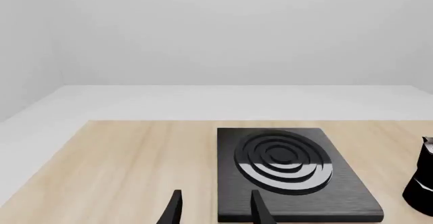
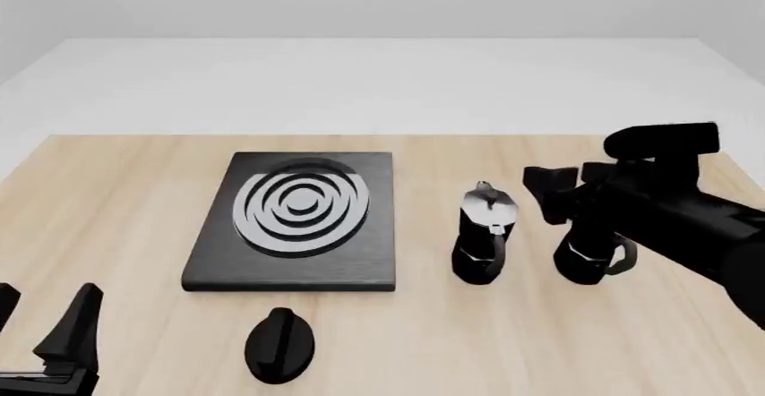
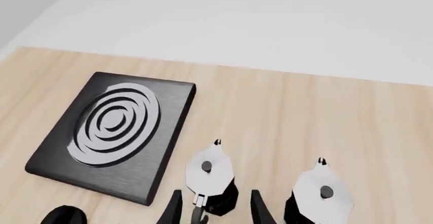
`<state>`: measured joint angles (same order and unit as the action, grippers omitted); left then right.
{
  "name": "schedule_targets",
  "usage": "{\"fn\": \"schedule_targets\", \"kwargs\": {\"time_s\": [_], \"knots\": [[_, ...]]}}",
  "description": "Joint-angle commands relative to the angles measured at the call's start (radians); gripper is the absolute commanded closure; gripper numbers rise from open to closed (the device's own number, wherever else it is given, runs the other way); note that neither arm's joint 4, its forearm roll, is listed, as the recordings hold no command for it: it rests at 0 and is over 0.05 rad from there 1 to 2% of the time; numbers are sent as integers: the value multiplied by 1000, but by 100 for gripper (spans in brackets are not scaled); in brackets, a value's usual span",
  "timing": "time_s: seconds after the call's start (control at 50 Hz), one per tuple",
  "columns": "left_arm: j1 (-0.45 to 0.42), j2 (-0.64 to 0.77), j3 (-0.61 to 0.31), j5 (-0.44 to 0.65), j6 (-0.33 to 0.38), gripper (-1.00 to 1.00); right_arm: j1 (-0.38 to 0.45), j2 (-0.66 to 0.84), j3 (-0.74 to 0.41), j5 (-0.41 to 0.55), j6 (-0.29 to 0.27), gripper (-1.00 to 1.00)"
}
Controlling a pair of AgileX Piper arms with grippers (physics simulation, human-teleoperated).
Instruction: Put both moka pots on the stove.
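Observation:
The stove (image 2: 299,221) is a flat black slab with silver rings, lying left of centre on the table; it also shows as the stove (image 1: 291,173) and the stove (image 3: 111,133). Two moka pots stand upright to its right: one pot (image 2: 485,235) nearer the stove, the other pot (image 2: 592,253) partly hidden behind my right arm. From above they appear as the nearer pot (image 3: 211,178) and the farther pot (image 3: 323,196). My right gripper (image 2: 553,194) hovers open above and just right of the nearer pot, apart from it. My left gripper (image 2: 42,322) stands open and empty at the front left corner.
A black oval knob (image 2: 279,344) lies on the wood in front of the stove. The table's far edge meets a white floor and wall. One pot's side (image 1: 423,178) shows at the left wrist view's border.

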<state>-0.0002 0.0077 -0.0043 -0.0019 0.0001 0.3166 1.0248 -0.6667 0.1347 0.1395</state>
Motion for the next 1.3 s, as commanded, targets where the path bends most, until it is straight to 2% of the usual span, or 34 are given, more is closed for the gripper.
{"fn": "schedule_targets", "kwargs": {"time_s": [0.02,0.44,0.86,1.3], "knots": [[0,0,0,0,0,-100,7,62,25,-34,33,-100],[0,0,0,0,0,-100,40,153,64,-111,67,-100],[0,0,0,0,0,-100,26,297,86,-214,97,-100],[0,0,0,0,0,-100,52,383,100,-259,138,-100]]}}
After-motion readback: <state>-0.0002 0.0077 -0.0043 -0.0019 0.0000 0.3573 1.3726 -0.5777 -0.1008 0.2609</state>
